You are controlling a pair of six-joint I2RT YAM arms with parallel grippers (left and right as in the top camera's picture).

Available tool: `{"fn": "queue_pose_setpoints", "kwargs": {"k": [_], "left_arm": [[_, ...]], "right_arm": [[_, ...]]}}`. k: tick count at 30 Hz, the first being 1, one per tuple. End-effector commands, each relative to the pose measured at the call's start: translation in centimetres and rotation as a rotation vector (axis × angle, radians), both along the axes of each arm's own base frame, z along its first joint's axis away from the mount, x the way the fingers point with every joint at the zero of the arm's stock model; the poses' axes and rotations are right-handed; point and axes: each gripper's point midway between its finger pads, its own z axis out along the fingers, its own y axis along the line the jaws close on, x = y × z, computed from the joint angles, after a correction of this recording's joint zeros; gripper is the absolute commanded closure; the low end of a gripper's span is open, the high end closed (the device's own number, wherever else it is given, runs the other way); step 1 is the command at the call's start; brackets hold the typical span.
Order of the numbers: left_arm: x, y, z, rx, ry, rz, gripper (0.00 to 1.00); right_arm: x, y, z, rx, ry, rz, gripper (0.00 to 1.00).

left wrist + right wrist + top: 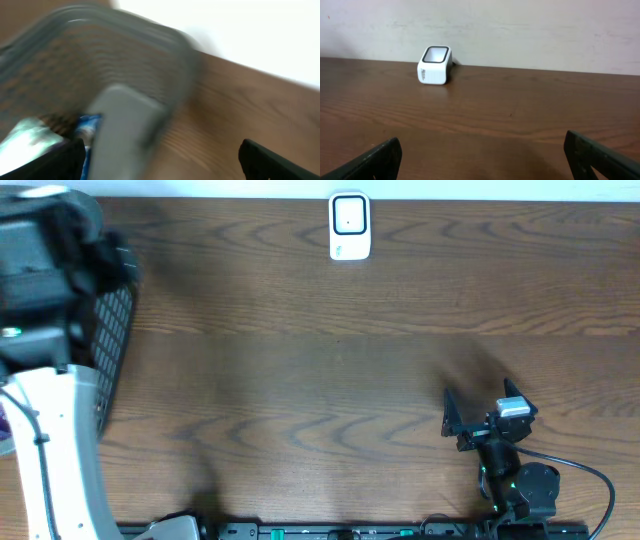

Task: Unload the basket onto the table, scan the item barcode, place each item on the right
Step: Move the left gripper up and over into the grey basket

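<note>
Nothing is scanned yet. Your left gripper [160, 160] hangs spread and empty over the basket [112, 340], where the item [25, 137] lies, too blurred to identify. The right gripper [487, 160], also spread and empty, faces the scanner [436, 65], well apart. Picking up and scanning are both left to do.

No readable text, mark on white scanner [435, 65] side too small

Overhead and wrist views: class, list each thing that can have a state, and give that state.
Scanner: upright, untouched.
Basket: holds items, too blurred to name.
Left gripper: open, empty, at the basket.
Right gripper: open, empty, facing the scanner.
</note>
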Motion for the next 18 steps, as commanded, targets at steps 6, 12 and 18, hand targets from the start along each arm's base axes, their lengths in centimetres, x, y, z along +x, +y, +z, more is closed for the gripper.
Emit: {"fn": "queue_pose_setpoints", "kwargs": {"k": [6, 12, 18], "left_arm": [[-3.5, 9.7, -0.5, -0.251, -0.029, 0.363, 0.02], [-4.5, 13.4, -3.2, -0.364, -0.043, 0.546, 0.03], [-7.0, 15.6, -6.1, -0.323, 0.049, 0.770, 0.02]], "right_arm": [[-0.1, 0.5, 0.0, -0.003, -0.003, 0.023, 0.01], [-0.1, 0.5, 0.0, -0.003, -0.003, 0.023, 0.01], [-0.1, 0.5, 0.0, -0.003, -0.003, 0.023, 0.01]]}}
